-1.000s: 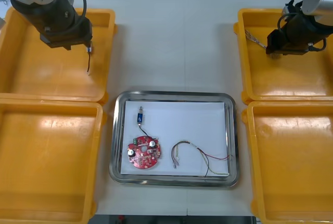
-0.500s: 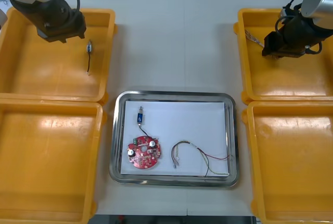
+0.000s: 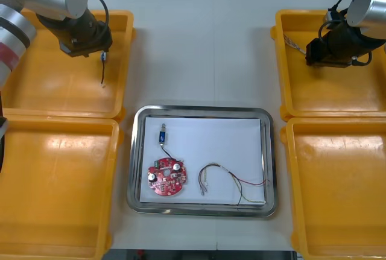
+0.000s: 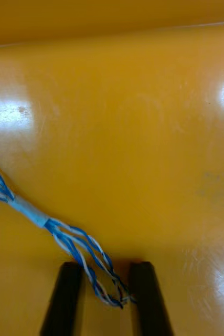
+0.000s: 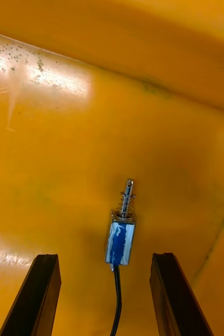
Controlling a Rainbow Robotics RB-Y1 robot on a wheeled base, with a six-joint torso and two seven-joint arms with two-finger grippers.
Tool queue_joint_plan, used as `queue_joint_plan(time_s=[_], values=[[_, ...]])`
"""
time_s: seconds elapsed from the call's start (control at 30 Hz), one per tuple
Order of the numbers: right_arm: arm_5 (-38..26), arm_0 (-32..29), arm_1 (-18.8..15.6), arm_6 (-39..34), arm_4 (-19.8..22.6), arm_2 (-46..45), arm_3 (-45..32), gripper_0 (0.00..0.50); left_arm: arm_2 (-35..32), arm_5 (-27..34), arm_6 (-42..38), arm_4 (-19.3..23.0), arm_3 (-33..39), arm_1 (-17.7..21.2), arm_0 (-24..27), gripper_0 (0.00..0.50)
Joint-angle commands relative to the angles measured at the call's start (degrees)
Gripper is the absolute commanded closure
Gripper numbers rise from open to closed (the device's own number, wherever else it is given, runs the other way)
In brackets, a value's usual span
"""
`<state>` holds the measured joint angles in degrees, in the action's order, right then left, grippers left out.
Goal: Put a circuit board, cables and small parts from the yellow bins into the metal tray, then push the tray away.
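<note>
Light table (image 3: 205,49): yellow bins (image 3: 54,175), metal tray (image 3: 205,110)

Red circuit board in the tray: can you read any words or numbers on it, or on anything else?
None can be read.
Red circuit board in the metal tray: markings too small to read.
Small metal part between the left gripper's open fingers, in a yellow bin: blue sleeve, no text.
Twisted blue and white cable between the right gripper's open fingers: no label.

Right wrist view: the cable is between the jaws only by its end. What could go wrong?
The right gripper would grip the twisted blue and white cable at its very tip, so it may slip out when lifted. The small metal part lies nearer one jaw of the open left gripper; closing may push it aside.
</note>
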<state>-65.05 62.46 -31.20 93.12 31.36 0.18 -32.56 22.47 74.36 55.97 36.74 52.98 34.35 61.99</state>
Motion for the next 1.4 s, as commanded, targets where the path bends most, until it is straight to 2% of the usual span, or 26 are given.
queue_joint_plan(time_s=[0.03,0.2,0.37,0.6,0.73,0.77,0.8,0.83,0.87,1.1,1.4], values=[[0.27,-1.55,-1.23,2.41,1.69,0.88,-0.84,0.500,-1.81,-1.58,4.85,-1.76,-1.38,-2.00,3.14,0.000],[-2.54,-1.55,-2.64,2.94,3.01,0.88,-2.25,0.500,-1.72,-2.99,4.76,-2.73,-2.61,-2.88,3.23,0.000],[-8.95,-1.55,-4.66,2.94,3.01,0.88,-6.91,0.500,-1.72,-6.15,4.94,-4.22,-5.34,-4.29,3.23,0.000],[-14.14,-1.73,-6.77,2.94,3.89,0.88,-10.51,0.500,-1.72,-6.86,4.94,-4.14,-6.13,-4.55,3.23,0.000],[-16.95,-4.81,-9.05,2.68,6.44,0.88,-15.61,0.500,-0.67,-7.03,4.76,-4.14,-6.13,-4.55,3.23,0.007],[-17.22,-5.33,-9.49,2.68,6.96,0.88,-16.31,0.500,-0.40,-7.12,4.67,-4.05,-6.13,-4.55,3.23,0.063],[-17.48,-6.48,-10.11,2.59,7.93,0.88,-17.80,0.500,0.03,-7.21,4.67,-3.96,-6.13,-4.55,3.23,0.212],[-17.74,-7.71,-10.81,2.59,8.81,0.88,-19.21,0.500,0.21,-7.38,4.59,-3.70,-6.13,-4.55,2.96,0.426],[-17.92,-8.23,-11.07,2.59,9.07,0.88,-19.91,0.500,0.21,-7.47,4.50,-3.52,-6.13,-4.55,2.96,0.500],[-19.24,-13.77,-13.97,2.41,11.45,0.88,-26.33,0.500,1.35,-8.09,4.24,-2.64,-6.13,-4.55,2.61,0.500],[-19.06,-16.85,-14.50,2.15,11.18,0.00,-28.88,0.500,1.35,-8.09,4.24,-2.47,-6.13,-4.55,2.61,0.500]])
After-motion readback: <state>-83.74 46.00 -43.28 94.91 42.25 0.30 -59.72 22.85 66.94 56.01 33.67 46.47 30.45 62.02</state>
